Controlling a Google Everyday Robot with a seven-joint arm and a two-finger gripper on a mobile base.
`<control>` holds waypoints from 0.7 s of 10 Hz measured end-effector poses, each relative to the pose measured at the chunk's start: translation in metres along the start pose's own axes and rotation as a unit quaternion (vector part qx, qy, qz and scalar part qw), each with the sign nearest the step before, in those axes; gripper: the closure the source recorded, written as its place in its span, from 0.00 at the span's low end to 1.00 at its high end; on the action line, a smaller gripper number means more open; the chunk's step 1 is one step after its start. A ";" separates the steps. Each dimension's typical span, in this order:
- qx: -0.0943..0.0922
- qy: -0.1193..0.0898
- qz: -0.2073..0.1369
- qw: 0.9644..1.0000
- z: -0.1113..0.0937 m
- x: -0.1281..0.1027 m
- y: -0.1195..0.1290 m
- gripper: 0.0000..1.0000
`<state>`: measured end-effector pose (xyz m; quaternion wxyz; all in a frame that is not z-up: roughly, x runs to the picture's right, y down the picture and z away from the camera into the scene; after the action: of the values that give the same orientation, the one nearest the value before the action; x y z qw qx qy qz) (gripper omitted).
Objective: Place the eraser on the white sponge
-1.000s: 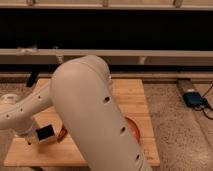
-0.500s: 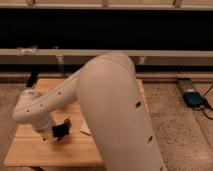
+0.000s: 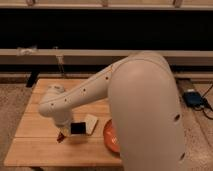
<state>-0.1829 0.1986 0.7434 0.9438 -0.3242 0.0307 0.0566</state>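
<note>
- Eraser (image 3: 77, 128) news: the little black block is at the very tip of the gripper (image 3: 69, 128), low over the table and just left of the white sponge (image 3: 92, 123).
- The gripper is squeezed closed. It looks to me like it is pinching the eraser by one side, so the block cannot drop too soon.
- I cannot tell if the eraser's bottom edge touches the wood or hangs a bit above it.
- The block is not on the sponge yet. It sits right beside the sponge's left edge, maybe touching it.
- The sponge lies flat and a bit turned, like a small white pad waiting for something to land on it.
- I think the next move is a small slide to the right, then let go. A crooked drop could leave the block half off the pad.
- A thin red thing (image 3: 61, 136) lies just under the gripper on the left. It is not part of the job, so it is best not bumped.
- An orange plate (image 3: 110, 137) sits to the right of the sponge, partly hidden by the arm (image 3: 145, 100).
- The big white arm bends across the front and reaches left, so it hides much of the wooden table (image 3: 35, 150).
- On the floor, far right, rests a small blue box (image 3: 192, 97), well apart from it all.
</note>
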 end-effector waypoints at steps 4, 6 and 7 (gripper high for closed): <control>-0.011 0.015 0.026 0.999 0.009 0.017 -0.026 1.00; -0.019 0.023 0.038 0.999 0.018 0.025 -0.036 1.00; -0.022 0.026 0.044 0.998 0.021 0.030 -0.038 1.00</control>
<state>-0.1481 0.1843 0.7808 0.9319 -0.3446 0.0680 0.0903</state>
